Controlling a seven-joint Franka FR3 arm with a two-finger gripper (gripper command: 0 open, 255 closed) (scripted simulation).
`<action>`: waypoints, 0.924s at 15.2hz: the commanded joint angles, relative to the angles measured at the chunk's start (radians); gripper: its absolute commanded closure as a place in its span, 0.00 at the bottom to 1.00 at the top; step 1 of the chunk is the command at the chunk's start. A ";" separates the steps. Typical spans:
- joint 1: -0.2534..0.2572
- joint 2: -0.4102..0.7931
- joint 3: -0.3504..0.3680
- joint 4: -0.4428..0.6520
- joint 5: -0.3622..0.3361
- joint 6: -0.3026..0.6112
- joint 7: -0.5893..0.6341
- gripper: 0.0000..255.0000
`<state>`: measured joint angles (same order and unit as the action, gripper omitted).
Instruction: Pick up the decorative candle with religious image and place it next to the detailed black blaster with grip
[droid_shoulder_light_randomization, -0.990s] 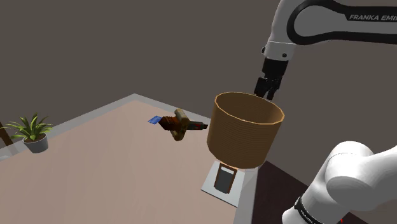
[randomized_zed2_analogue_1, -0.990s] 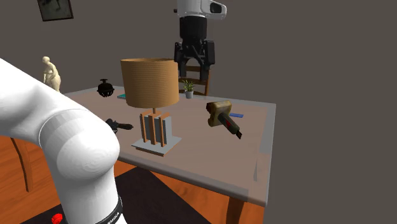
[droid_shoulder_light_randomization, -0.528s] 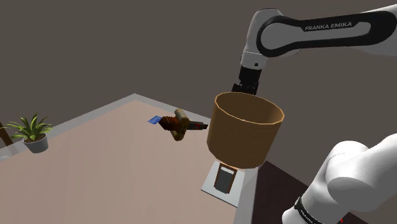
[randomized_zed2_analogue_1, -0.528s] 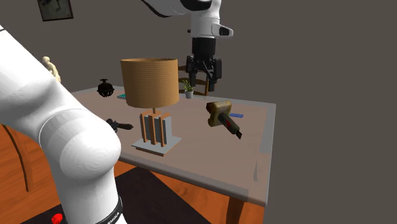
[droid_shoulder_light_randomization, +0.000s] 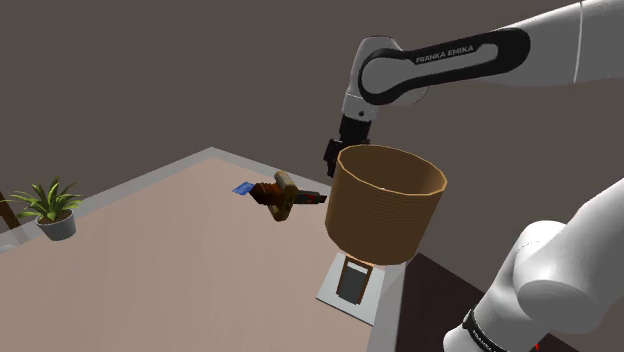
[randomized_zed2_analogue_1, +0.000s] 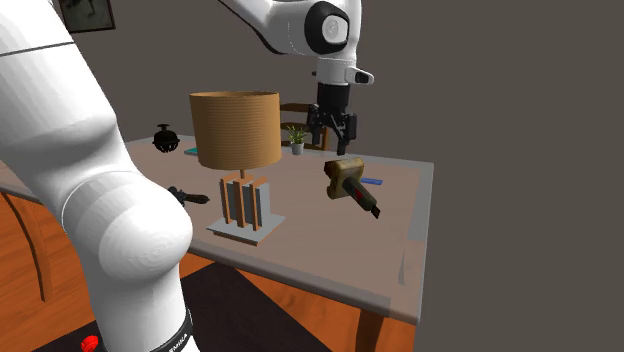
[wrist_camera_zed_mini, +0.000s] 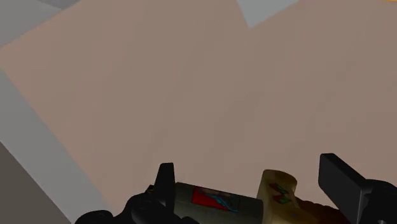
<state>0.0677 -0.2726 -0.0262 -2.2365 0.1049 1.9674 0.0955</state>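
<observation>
pincer (randomized_zed2_analogue_1: 334, 143) is spread wide and holding nothing. in the wrist view (wrist_camera_zed_mini: 254, 184) the two black fingers (wrist_camera_zed_mini: 167, 183) stand far apart with the candle (wrist_camera_zed_mini: 216, 197) lying crosswise in the gap below them. neither finger looks like it touches it. the second exterior view backs that up: the pincer hangs pointing down just above the candle (randomized_zed2_analogue_1: 350, 186), with a sliver of air between them.

the candle itself is on its side on the surface (randomized_zed2_analogue_1: 330, 260), close to the edge on the second exterior view's right, and a flat blue card (randomized_zed2_analogue_1: 372, 181) sits just beside it. from outside it reads as a tan-brown body with a darker end that has a bit of red on it. up close from the wrist you get a greyish cylinder with a small red and blue picture on its side, then a cream-coloured section next to that. there's some lumpy black stuff at the other end, can't tell what that part is. in the shoulder view the candle (droid_shoulder_light_randomization: 283, 196) is near the surface's far edge, just left of the lamp's shade.

the lamp (randomized_zed2_analogue_1: 236, 130) has a big brown ribbed shade and stands toward the near edge of the surface in the second exterior view, between the candle and the blaster (randomized_zed2_analogue_1: 186, 195). the blaster is a small black thing lying flat near the edge on that view's left. the robot's own white arm cuts part of it off, and it sits well apart from the candle.
</observation>
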 joint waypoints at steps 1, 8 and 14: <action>0.011 0.071 0.008 0.034 0.023 0.046 0.009 0.00; 0.032 0.318 0.023 0.207 0.092 0.147 0.017 0.00; 0.041 0.433 0.035 0.274 0.121 0.207 0.018 0.00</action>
<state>0.1069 0.1528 0.0067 -1.9562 0.2230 2.1595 0.1131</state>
